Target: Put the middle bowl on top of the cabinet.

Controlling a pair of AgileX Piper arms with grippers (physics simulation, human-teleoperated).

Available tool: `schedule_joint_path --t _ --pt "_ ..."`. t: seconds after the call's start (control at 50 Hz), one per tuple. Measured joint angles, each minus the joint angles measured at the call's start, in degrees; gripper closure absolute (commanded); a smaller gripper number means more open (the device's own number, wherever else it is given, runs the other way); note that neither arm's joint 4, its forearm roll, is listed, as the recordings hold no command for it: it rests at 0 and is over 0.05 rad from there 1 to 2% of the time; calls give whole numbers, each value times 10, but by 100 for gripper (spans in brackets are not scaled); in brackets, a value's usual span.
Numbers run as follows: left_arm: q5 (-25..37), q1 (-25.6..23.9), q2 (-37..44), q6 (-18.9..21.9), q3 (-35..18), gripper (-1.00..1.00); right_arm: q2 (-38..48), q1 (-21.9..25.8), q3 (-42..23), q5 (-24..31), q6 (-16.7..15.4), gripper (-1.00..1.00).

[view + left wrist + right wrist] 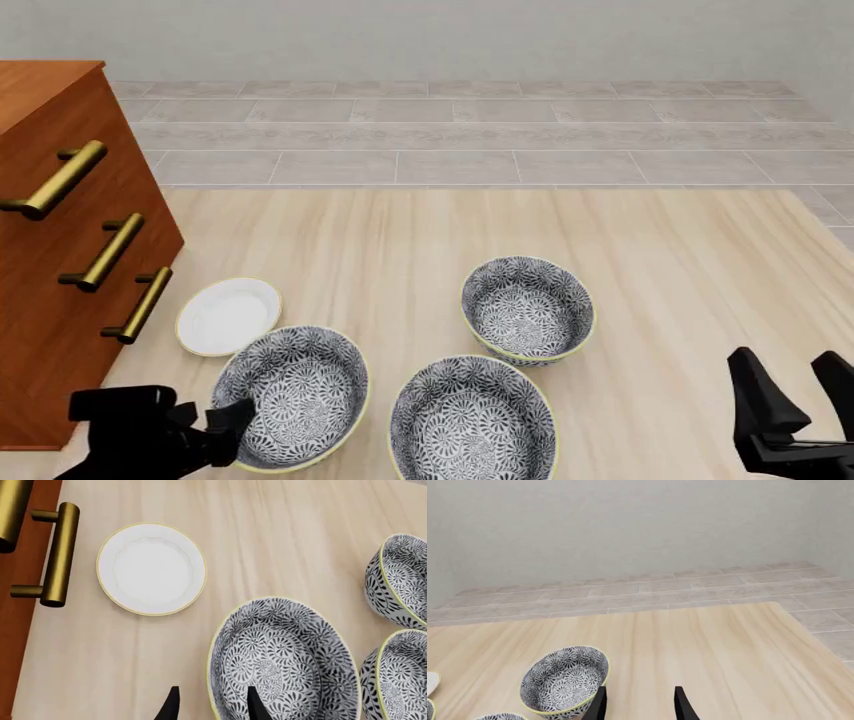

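Middle bowl (pixel 471 417) upright on table; cabinet (pixel 54 240) far left, top bare.

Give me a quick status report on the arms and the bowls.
Left gripper open, fingers straddling the leftmost bowl's rim. Right gripper open, holding nothing. Middle bowl on the table, cabinet top bare.

Left claw (pixel 230 432): matte black throughout, blocky angular housing with faceted edges — no markings, screws or cables discernible. Right claw (pixel 809 392): same uniform black finish, two flat blade-like fingers tapering to slanted tips. Wrist views show only narrow, pointed black fingertips (pixel 255 703) — smooth, unmarked surfaces.
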Motion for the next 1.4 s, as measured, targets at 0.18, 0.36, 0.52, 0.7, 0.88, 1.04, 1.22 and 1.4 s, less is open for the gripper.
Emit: schedule_joint_path --t 0.18,0.36,0.52,0.7,0.88,1.04,1.22,1.4 --pt "-8 -2 8 -2 1 -100 1 -1 0 -1 2 -100" --pt "24 -6 -28 -6 -6 100 3 -1 0 -2 4 -100" --pt "76 -8 -79 -6 -15 100 6 0 0 -3 5 -100" --pt "116 -8 -120 -7 -24 100 10 1 0 -6 5 -100" --pt "130 -5 -128 -6 -33 100 14 1 0 -9 7 -100" --pt "146 8 -135 1 -46 100 13 1 0 -6 8 -100" --pt "176 17 -141 3 -67 100 6 0 0 0 10 -100" --pt "211 16 -150 2 -95 100 -2 -1 0 8 12 -100"
